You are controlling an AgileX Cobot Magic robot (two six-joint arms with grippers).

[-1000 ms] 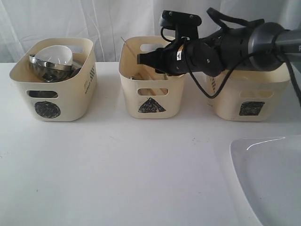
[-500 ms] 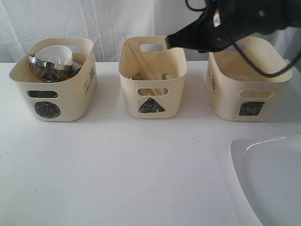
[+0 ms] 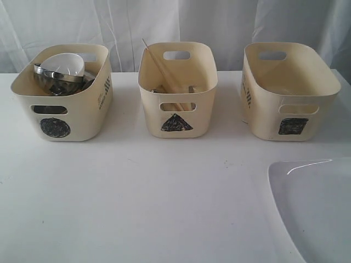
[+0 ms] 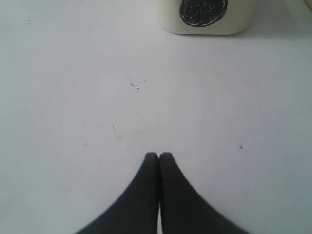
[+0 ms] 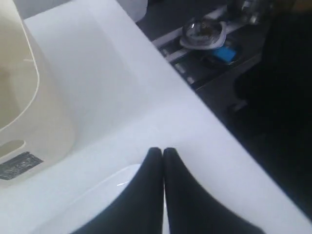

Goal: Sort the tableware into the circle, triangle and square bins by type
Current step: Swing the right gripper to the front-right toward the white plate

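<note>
left gripper (image 4: 159, 157): its black fingers are pressed together, holding nothing, low over the white table (image 4: 97, 97). ahead of it stands the cream plastic circle bin (image 4: 241, 17), cut off by the frame so that only its foot and scribbled black circle mark (image 4: 203, 9) show.

right gripper (image 5: 162, 152): fingers likewise pressed together and empty, above the corner of the large white rounded-square plate (image 5: 92, 209). beside it is the cream square bin (image 5: 34, 117) with its black square mark (image 5: 19, 165). past the table edge lies dark clutter, too blurred to name.

neither gripper shows in the exterior view. there the three bins stand in a row, well apart: circle, cream triangle bin (image 3: 148, 104), then square. each front carries a hand-drawn black shape under a handle slot. the dark striped print (image 3: 105, 87) on the circle bin's side is too small to read.

the circle bin holds a small white bowl (image 3: 66, 63) tilted on a steel bowl (image 3: 55, 79); what lies deeper is hidden. wooden chopsticks (image 3: 159, 68) lean out of the triangle bin, with metal ends beside them that i cannot identify. the plate lies on the table in front of the square bin, cut off by the frame.
</note>
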